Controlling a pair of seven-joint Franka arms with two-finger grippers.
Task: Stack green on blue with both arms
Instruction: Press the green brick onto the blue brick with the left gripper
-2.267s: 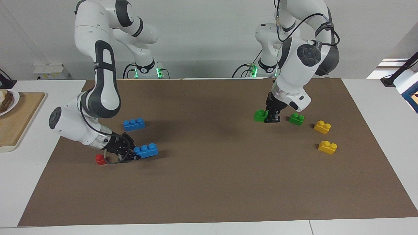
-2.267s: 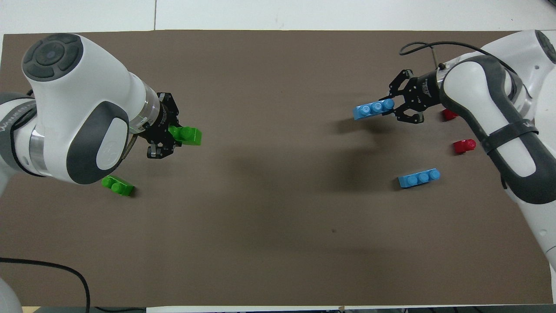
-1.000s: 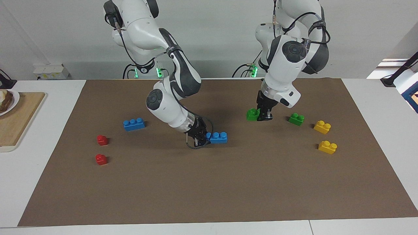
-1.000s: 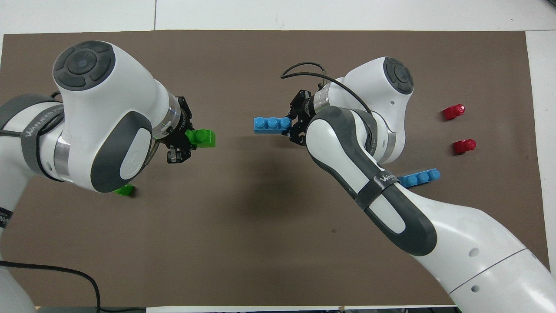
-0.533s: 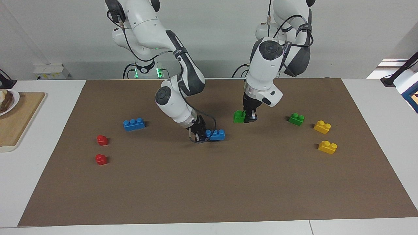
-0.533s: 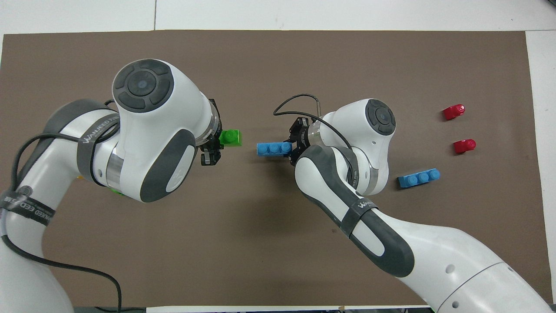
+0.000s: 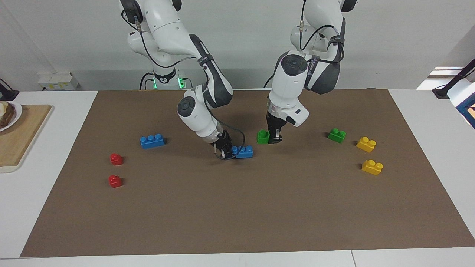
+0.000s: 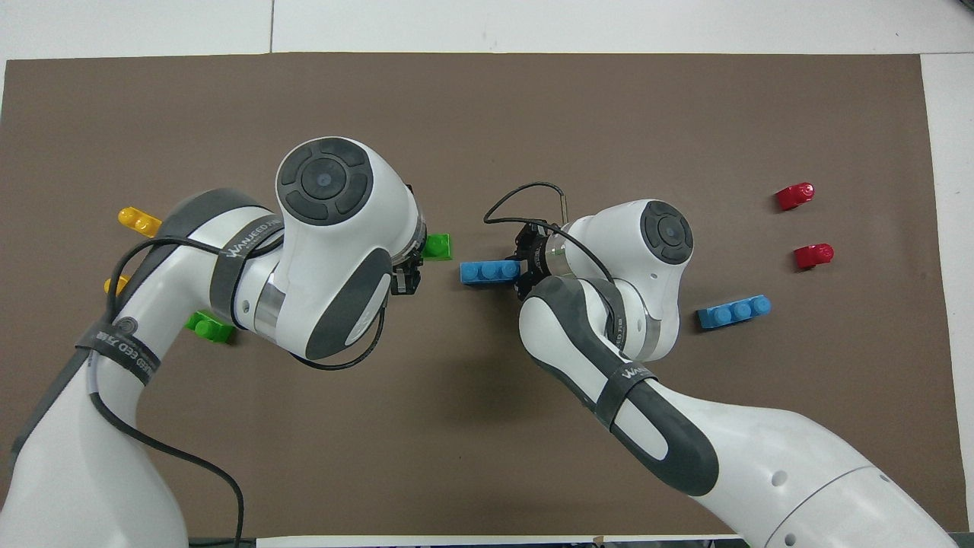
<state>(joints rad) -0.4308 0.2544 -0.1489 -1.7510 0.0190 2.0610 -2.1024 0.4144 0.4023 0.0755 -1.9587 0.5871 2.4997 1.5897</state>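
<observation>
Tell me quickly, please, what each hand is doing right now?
Left hand: closed on a green brick, over the middle of the mat.
Right hand: closed on a blue brick, beside the green one.

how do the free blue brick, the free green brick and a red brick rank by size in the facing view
1. free blue brick, the longest
2. free green brick
3. red brick, the smallest; the two reds look alike

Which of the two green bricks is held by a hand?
The green brick near the mat's middle, gripped by the left hand. The other green brick lies free beside the yellow bricks.
</observation>
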